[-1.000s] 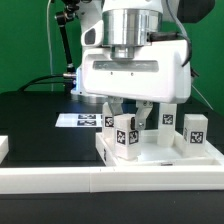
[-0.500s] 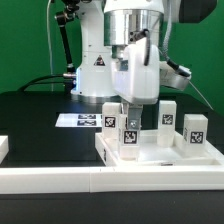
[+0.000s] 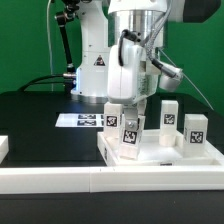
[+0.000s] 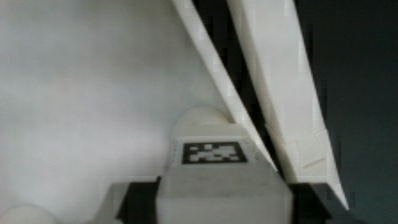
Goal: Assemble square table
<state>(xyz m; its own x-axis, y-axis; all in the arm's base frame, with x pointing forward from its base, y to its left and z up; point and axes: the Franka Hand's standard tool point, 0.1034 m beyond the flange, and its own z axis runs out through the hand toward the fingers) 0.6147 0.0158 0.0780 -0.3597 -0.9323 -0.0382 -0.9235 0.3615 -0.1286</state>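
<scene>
The white square tabletop [image 3: 160,156] lies on the black table, rim up. Three white tagged legs stand on it: one at the back on the exterior view's left [image 3: 112,118], one at the back right [image 3: 168,115] and one at the far right [image 3: 195,129]. Another leg [image 3: 131,137] stands upright at the front left corner, and my gripper [image 3: 132,110] is shut on its top from above. In the wrist view that leg [image 4: 215,150] shows its tag between my dark fingers [image 4: 135,203], over the tabletop floor [image 4: 80,100] and beside its rim [image 4: 267,85].
A long white rail [image 3: 110,181] runs along the table's front edge. The marker board [image 3: 78,120] lies flat behind the tabletop on the exterior view's left. A small white part [image 3: 3,148] sits at the left edge. The arm's base [image 3: 95,68] stands behind.
My hand has turned about its vertical axis, from broadside to the camera to nearly edge-on, with the front left leg turning in its grip. The other legs have not moved.
</scene>
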